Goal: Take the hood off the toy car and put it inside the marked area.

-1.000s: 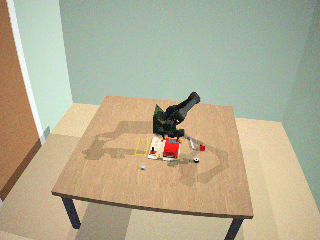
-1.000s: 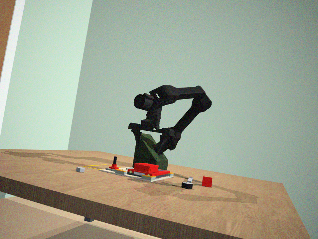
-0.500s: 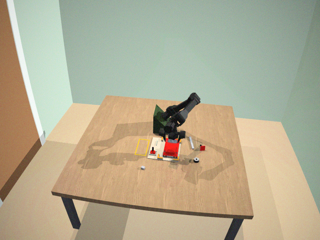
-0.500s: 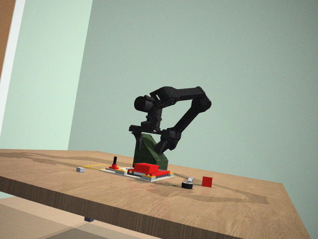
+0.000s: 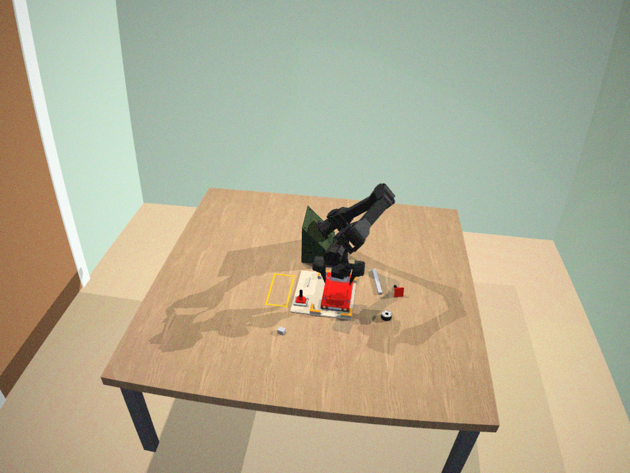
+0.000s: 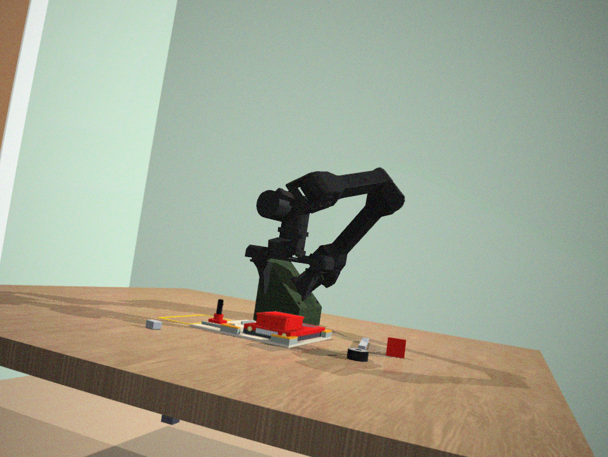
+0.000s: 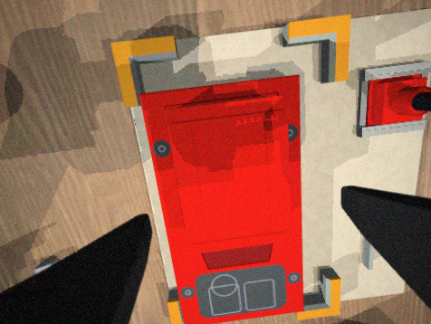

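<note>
The red toy car (image 5: pixel 331 306) (image 6: pixel 314 329) (image 7: pixel 180 264) sits on a pale board between orange-topped corner brackets. Its hood (image 5: pixel 338 288) (image 6: pixel 278 321) (image 7: pixel 231 199) is a raised red panel resting on the car. My gripper (image 5: pixel 338 280) (image 6: pixel 285 295) (image 7: pixel 245 209) is open and empty. It points down above the rear part of the car, with one finger to each side in the wrist view. The marked area (image 5: pixel 270 288) (image 6: pixel 181 316) is a yellow outline on the table left of the board, with nothing inside it. It is out of the wrist view.
A red knob with a black stem (image 5: pixel 300 299) (image 6: pixel 219 314) stands on the board (image 7: pixel 317 204) beside the car. Right of the board lie a grey bar (image 5: pixel 377 281), a red square piece (image 5: pixel 399 291) (image 6: pixel 395 347) and a black-and-white wheel (image 5: pixel 386 315) (image 6: pixel 357 354). A grey block (image 5: pixel 281 331) (image 6: pixel 153 324) lies front left.
</note>
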Motion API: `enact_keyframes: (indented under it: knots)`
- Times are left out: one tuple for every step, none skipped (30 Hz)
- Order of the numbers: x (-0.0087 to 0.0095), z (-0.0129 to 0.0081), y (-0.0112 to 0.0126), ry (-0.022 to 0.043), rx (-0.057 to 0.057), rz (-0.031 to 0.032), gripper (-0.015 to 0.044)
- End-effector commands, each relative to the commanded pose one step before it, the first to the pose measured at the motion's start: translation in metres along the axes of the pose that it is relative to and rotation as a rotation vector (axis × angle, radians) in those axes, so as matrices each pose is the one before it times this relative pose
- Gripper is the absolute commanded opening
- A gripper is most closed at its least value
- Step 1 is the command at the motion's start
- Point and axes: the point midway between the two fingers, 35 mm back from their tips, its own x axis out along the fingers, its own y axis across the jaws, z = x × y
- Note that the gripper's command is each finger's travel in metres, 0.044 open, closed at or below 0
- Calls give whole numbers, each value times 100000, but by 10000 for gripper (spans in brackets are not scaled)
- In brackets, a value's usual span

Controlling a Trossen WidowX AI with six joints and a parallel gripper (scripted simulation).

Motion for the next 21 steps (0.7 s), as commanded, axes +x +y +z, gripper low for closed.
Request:
enact_keyframes:
  knots:
    - [402, -93, -102, 66, 1227, 708, 440]
    - [93, 5, 0, -2, -1, 3, 440]
    - [93, 5, 1, -2, -1, 3, 440]
    - [93, 5, 1, -2, -1, 4, 440]
    - [93, 5, 1, -1, -1, 4, 440]
    - [93, 4, 1, -1, -1, 4, 440]
    - [93, 4, 1, -1, -1, 5, 440]
    - [93, 4, 2, -1, -1, 5, 440]
    - [93, 4, 2, -1, -1, 6, 440]
    - [93, 3, 2, -1, -1, 6, 440]
    - [93, 4, 2, -1, -1, 6, 440]
    - [93, 3, 3, -1, -1, 7, 440]
    - [93, 3, 3, -1, -1, 7, 440]
    - [92, 3, 3, -1, -1, 7, 440]
    - [92, 3, 3, -1, -1, 8, 440]
    - [92, 2, 3, -1, -1, 8, 440]
    - [92, 3, 4, -1, -1, 9, 440]
    - [92, 2, 4, 0, -1, 9, 440]
    - [92, 2, 4, 0, -1, 9, 440]
    - [92, 2, 5, 0, -1, 10, 440]
    - [92, 2, 5, 0, -1, 10, 440]
